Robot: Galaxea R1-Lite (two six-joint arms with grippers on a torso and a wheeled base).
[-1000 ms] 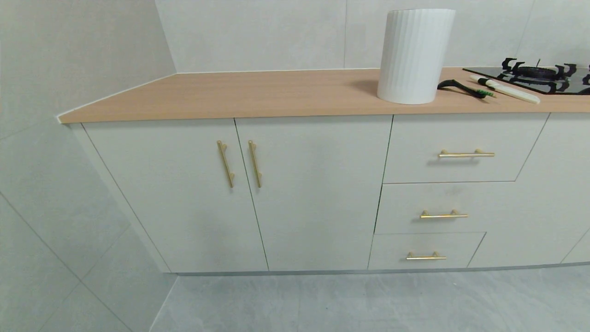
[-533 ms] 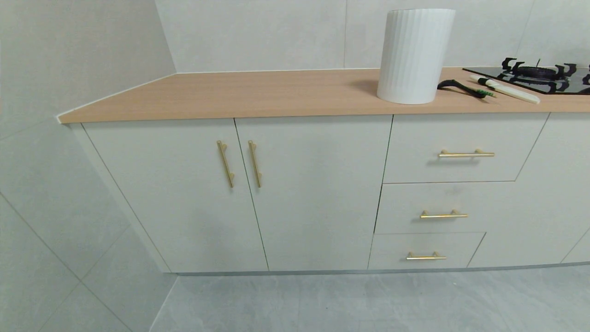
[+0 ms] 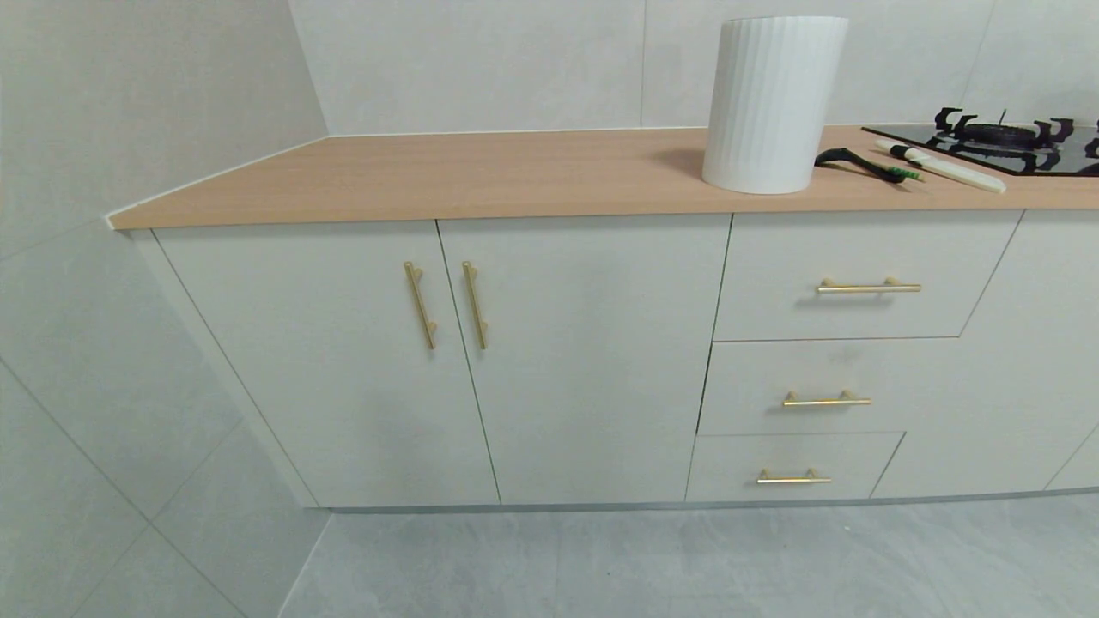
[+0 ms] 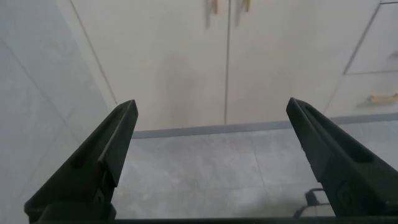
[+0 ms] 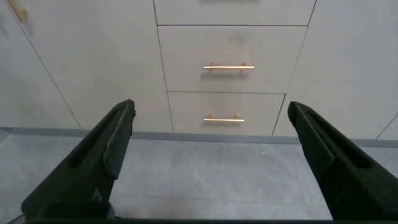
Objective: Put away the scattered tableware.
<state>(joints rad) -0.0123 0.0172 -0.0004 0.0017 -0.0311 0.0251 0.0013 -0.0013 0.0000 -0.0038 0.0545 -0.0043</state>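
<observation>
Tableware: a black-handled utensil with a green end [image 3: 859, 162] and a long cream-white utensil [image 3: 957, 172] lie side by side on the light wooden countertop [image 3: 472, 176]. They rest between a tall white ribbed cylindrical container [image 3: 768, 103] and a black gas hob [image 3: 1004, 142]. The black handle lies just beside the upright container's base. Below the countertop: pale double cabinet doors with vertical brass handles [image 3: 421, 305], and to their right three closed drawers with horizontal brass handles [image 3: 867, 287]. Left gripper [image 4: 211, 109]: jaws wide apart and holding nothing, low over the grey tiled floor [image 4: 205, 168], facing the foot of the doors. Right gripper [image 5: 211, 107]: jaws likewise apart and holding nothing, facing the two lower drawers [image 5: 229, 66].
</observation>
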